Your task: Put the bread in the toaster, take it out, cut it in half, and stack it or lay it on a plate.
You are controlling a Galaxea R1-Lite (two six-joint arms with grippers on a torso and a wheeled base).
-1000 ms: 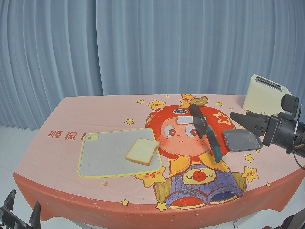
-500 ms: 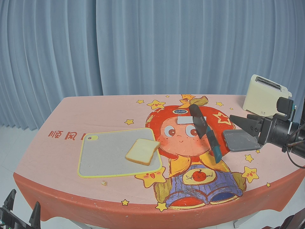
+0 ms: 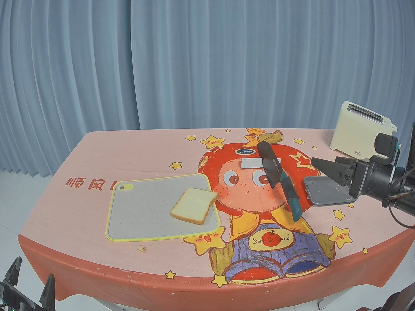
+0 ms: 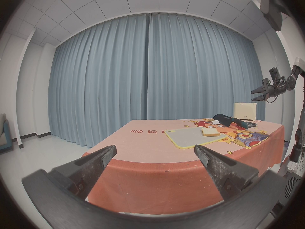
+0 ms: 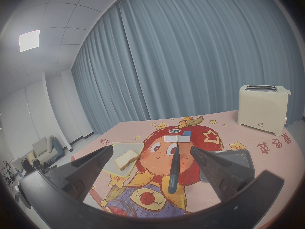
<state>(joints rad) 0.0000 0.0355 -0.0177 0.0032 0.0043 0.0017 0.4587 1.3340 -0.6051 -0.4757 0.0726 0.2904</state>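
**Operator:** State the location of the bread.

**Technician:** One uncut slice lies flat on the cutting board, at the corner on the robot's right. One corner of the slice reaches the board's right edge. The board rests on the table, left of centre.

**Operator:** Other items?

**Technician:** The knife sits right of the board and apart from it. Its dark blade is at a small white block and its teal handle points toward the near edge. The grey plate lies just right of the knife. The toaster stands upright at the far right corner. A small crumb lies near the board's front edge.

**Operator:** Pincer status?

**Technician:** The right gripper hangs in the air over the plate's right side, fingers spread, nothing between them. The left gripper sits low, off the table's left front corner. It is likewise released and empty.
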